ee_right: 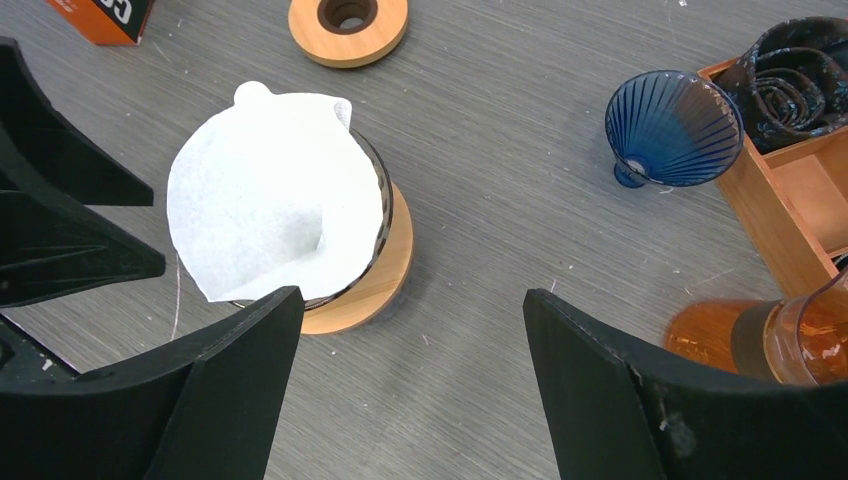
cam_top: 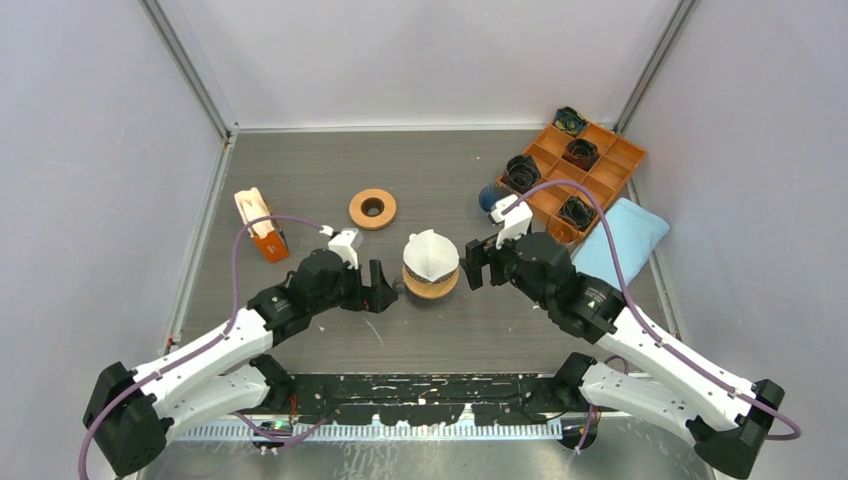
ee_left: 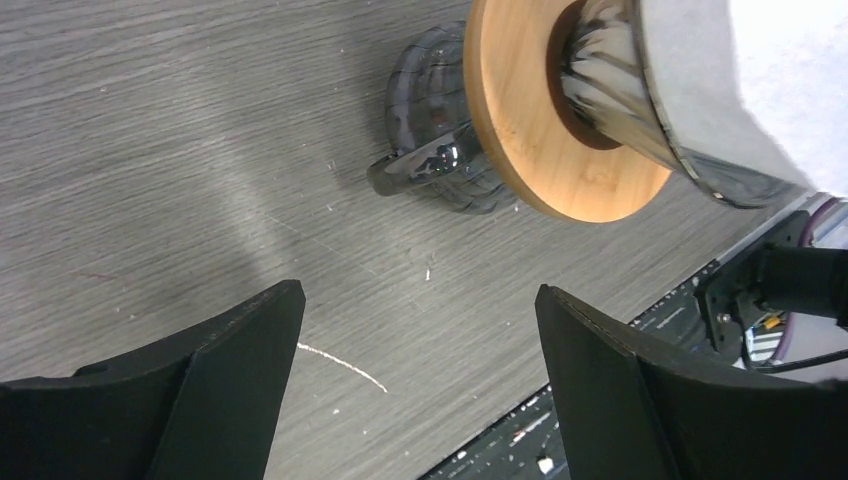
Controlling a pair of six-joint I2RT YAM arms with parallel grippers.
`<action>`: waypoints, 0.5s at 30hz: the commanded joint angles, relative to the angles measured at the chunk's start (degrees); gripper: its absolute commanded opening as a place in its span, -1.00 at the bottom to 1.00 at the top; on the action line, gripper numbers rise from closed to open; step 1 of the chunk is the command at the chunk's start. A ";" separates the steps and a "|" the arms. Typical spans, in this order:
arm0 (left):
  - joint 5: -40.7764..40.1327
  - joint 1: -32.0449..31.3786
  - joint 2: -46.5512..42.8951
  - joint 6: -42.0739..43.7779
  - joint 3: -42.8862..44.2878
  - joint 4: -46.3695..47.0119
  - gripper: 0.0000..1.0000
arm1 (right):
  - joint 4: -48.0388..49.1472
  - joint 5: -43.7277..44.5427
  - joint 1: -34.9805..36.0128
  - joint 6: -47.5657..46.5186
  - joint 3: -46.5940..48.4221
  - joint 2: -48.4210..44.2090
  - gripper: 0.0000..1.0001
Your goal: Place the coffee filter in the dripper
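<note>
A white paper coffee filter [cam_top: 430, 252] sits in the glass dripper [cam_top: 432, 275] with a wooden collar at the table's middle. In the right wrist view the filter [ee_right: 270, 220] fills the dripper [ee_right: 372, 262], its edge sticking up past the rim. In the left wrist view the dripper's wooden collar [ee_left: 540, 130] and glass handle [ee_left: 425, 165] show from the side. My left gripper [cam_top: 385, 290] is open and empty just left of the dripper. My right gripper [cam_top: 474, 264] is open and empty just right of it.
An orange tray [cam_top: 590, 165] with dark drippers stands at the back right, a blue dripper [cam_top: 490, 198] and an amber one [cam_top: 562, 230] beside it. A light blue cloth [cam_top: 625, 235] lies right. A wooden ring [cam_top: 372, 208] and a filter box [cam_top: 258, 222] lie left.
</note>
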 commanded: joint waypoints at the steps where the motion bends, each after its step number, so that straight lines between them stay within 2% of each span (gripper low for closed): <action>1: -0.91 0.23 1.24 4.26 -3.54 15.99 0.71 | 5.36 -0.74 -0.17 -1.19 -1.18 -2.42 0.75; 6: -0.91 0.86 6.30 8.65 -6.73 26.00 0.56 | 5.73 -1.65 -0.14 -1.13 -1.89 -2.53 0.75; 15: 5.10 2.86 17.92 15.30 -5.11 34.76 0.19 | 6.55 -2.21 -0.13 -1.86 -1.55 -1.30 0.75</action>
